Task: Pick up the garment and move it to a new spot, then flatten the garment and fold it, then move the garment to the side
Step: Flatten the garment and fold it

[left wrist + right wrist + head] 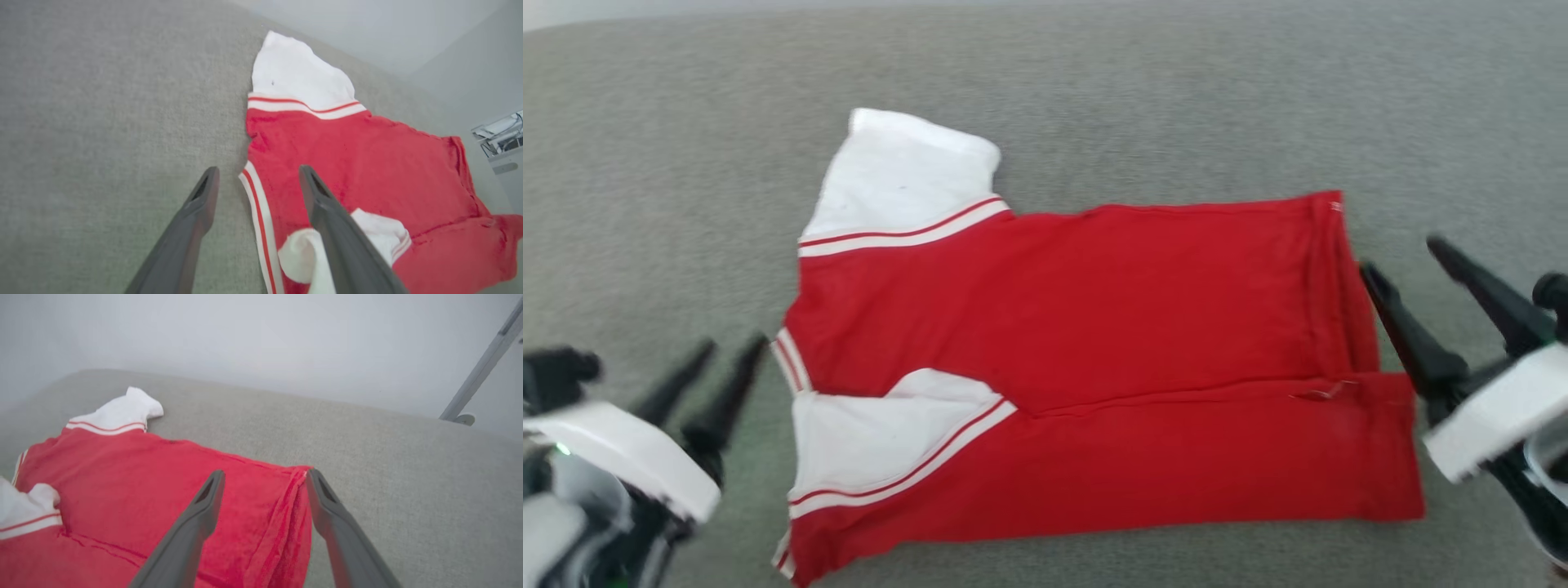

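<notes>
Limp, light red knit shirt (pixel 1094 310): pinch its left and right edges. Left gripper (pixel 734 347) and right gripper (pixel 1401 257) have fingers apart, empty.

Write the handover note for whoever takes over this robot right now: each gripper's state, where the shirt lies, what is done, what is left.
Left gripper: open, empty, by the collar end of the garment.
Right gripper: open, empty, by the hem end.
Garment: lies flat on the grey surface, near long side folded over the middle, near sleeve on top; far sleeve spread out.
Done: flattening, first fold.
Left: fold the far side, finish folding, move it aside.
</notes>
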